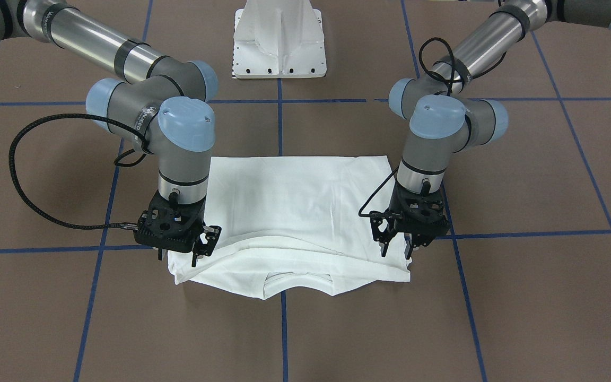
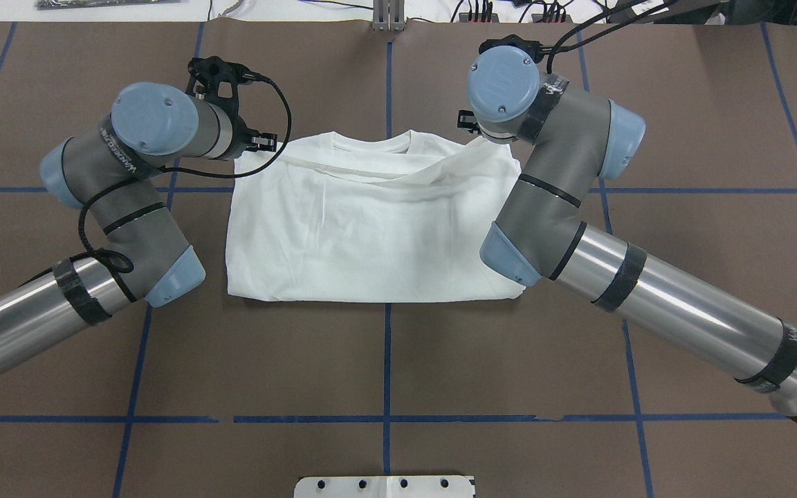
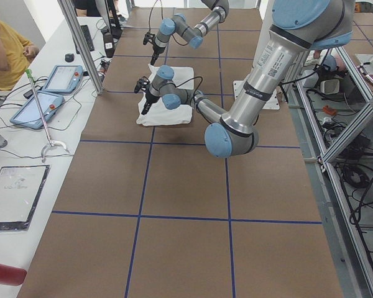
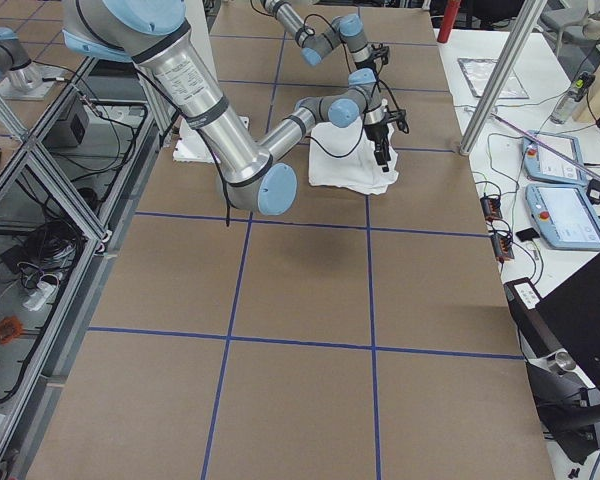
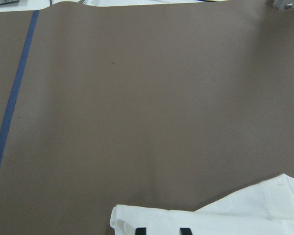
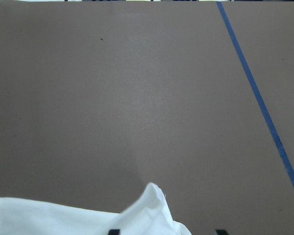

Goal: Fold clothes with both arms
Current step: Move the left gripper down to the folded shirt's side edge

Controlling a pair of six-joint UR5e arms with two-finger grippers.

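- The white T-shirt (image 1: pixel 295 201) lies flat in the middle of the brown table (image 1: pixel 496 318). It already looks folded into a neat block.
- Its collar (image 1: pixel 297 278) is at the far end, away from the robot. The plain straight edge is at the near end.
- The right gripper (image 1: pixel 203 248) and the left gripper (image 1: pixel 396 249) each point down at one far corner of the shirt. The right one is at the right corner and the left one at the left corner.
- I think they have just let go of both corners.
- The right jaws are wide open. In the right wrist view one fingertip (image 6: pixel 113 231) is well apart from the other, and a little peak of cloth sits between them. They do not squeeze it.
- The left jaws are open too, but less wide. Its fingertips (image 5: pixel 185 230) sit right over the shirt's edge, with white cloth showing in the gap. They do not seem to pinch it now.
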